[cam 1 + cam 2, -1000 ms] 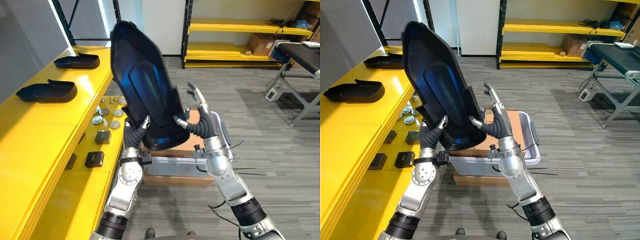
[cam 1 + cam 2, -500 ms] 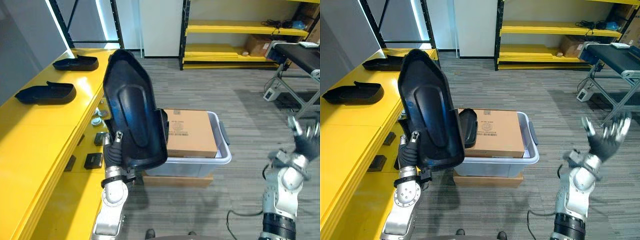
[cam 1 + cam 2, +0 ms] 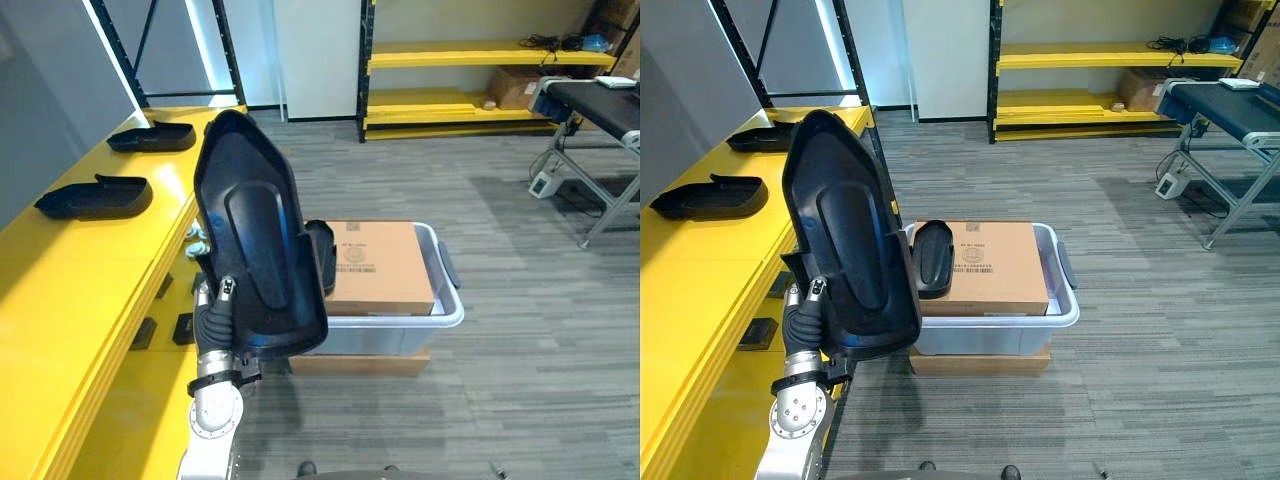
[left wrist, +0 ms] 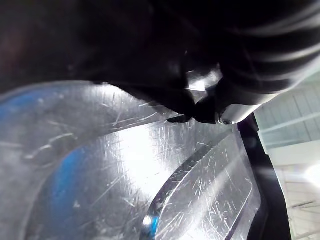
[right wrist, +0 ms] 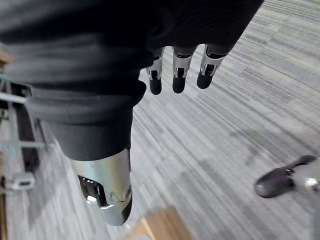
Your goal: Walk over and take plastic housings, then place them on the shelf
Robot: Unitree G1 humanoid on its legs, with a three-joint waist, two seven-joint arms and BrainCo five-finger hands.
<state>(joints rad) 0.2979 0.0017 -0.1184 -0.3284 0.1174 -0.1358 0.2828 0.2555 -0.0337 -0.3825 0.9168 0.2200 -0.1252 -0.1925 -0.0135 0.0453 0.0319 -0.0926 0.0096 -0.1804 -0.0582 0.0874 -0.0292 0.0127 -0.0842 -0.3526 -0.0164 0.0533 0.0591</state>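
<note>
Change vs. one second back: right hand (image 5: 176,70) has let go of the black housing (image 3: 255,250) and swung clear to the robot's right. The two-handed carry is now one-handed. The housing also sits nearer the yellow shelf (image 3: 70,290) than it did.

Left hand (image 3: 215,318): closed on the housing's lower rim. One finger (image 3: 228,291) is hooked over the edge onto the hollow inner face, the rest wrapped behind. Left wrist view has the scratched glossy inner face right up against the hand. Housing stands nearly upright, narrow end up, hollow side toward the head camera. It is in the air beside the shelf edge, apparently not touching it.

Right hand: fingers straight, nothing in them, hanging over the grey floor (image 5: 240,125).

Surroundings: two housings already lie on the shelf, the near one (image 3: 95,197) and the far one (image 3: 152,136), well apart. One more housing (image 3: 932,258) lies in the grey bin (image 3: 448,305) on top of the cardboard box (image 3: 380,265).

Reading: carry looks about finished, placing about to start. A single grip low on a tall part is top-heavy, so it could pivot in the fingers. Next move probably means tipping it flat onto the free shelf stretch nearer than the near housing, to lie like the other two
</note>
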